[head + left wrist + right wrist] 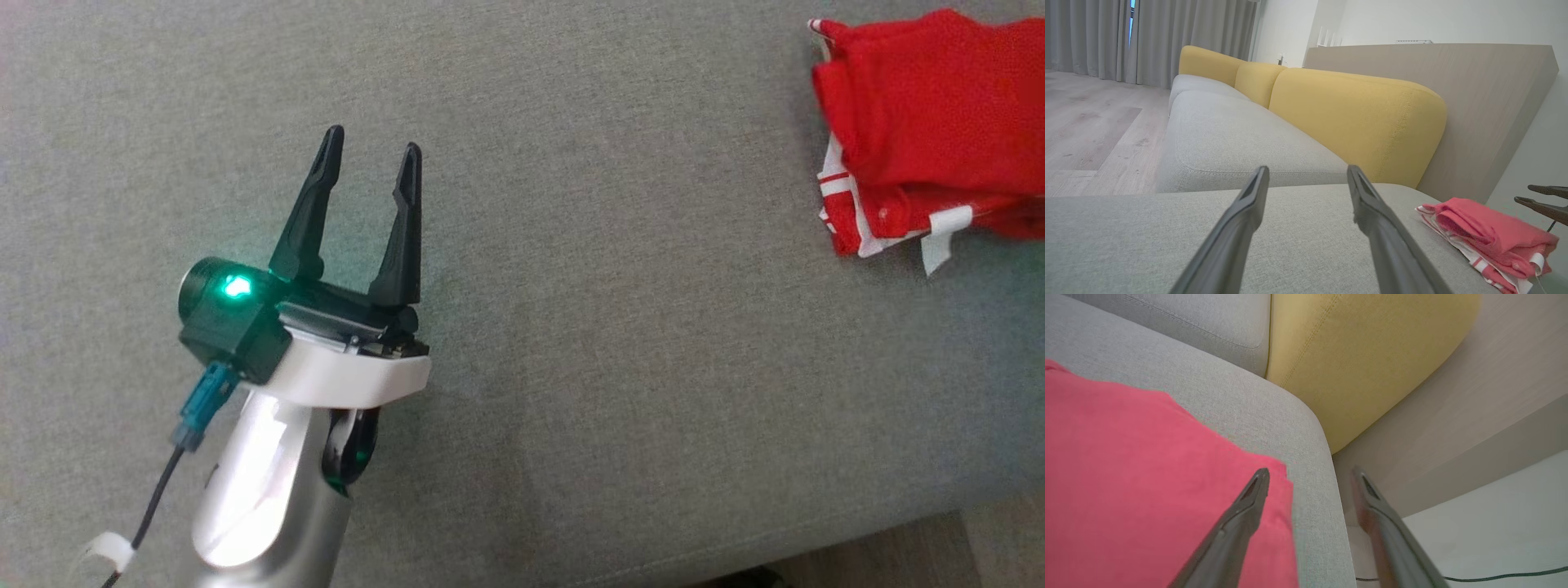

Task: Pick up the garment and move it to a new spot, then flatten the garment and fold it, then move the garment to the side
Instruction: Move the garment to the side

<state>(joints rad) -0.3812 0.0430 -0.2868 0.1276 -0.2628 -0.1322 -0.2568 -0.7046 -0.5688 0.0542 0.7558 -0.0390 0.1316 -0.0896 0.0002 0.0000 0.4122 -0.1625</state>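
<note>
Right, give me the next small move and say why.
Probably close the right gripper on the red garment's edge. Its fingers stand open astride the red garment's edge, and the red garment lies folded at the right end of the grey seat. The left gripper hovers open over bare seat, well clear.

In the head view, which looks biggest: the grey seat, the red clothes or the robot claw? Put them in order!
1. grey seat
2. red garment and left gripper: about alike. The gripper is nearer the camera, so I won't rank them.
</note>
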